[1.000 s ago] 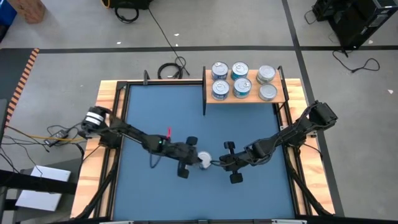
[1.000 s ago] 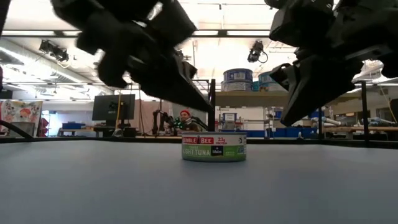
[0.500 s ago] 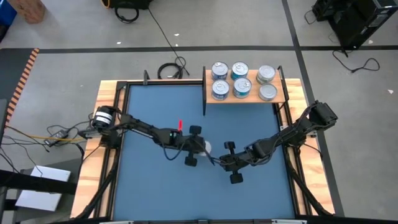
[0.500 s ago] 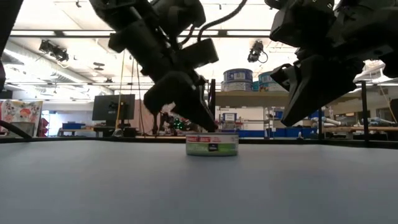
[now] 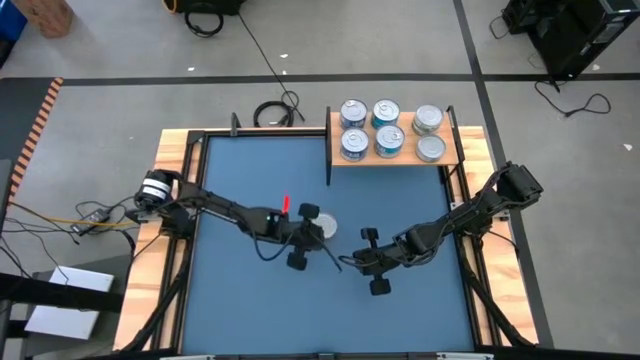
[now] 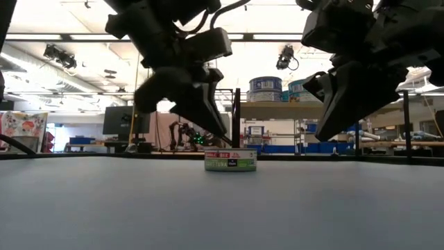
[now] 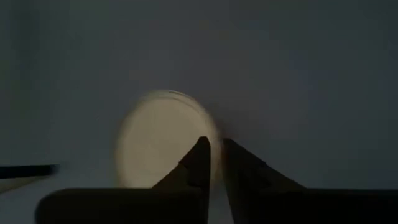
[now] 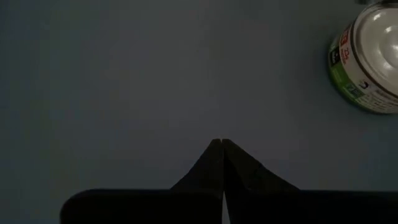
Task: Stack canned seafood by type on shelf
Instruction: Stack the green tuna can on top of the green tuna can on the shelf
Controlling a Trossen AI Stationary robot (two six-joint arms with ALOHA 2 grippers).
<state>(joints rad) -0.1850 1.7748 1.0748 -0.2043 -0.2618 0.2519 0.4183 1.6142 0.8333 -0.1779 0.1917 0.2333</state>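
One short round silver-topped tin with a green-and-red label (image 5: 326, 229) sits alone mid-mat, well apart from the light wooden shelf with black posts (image 5: 398, 156), where six tins are paired by label. The left tool (image 5: 312, 236), fingers barely parted, touches it without gripping, probably nudging it shelfward. The right tool (image 5: 352, 262) waits shut nearby. Blue mat (image 5: 240, 180) covers the desk; a cluttered workshop lies beyond.

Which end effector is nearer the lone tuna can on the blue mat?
Left. The left end effector hovers right beside the tuna can, fingertips at its edge; the right end effector hangs clearly apart from it.
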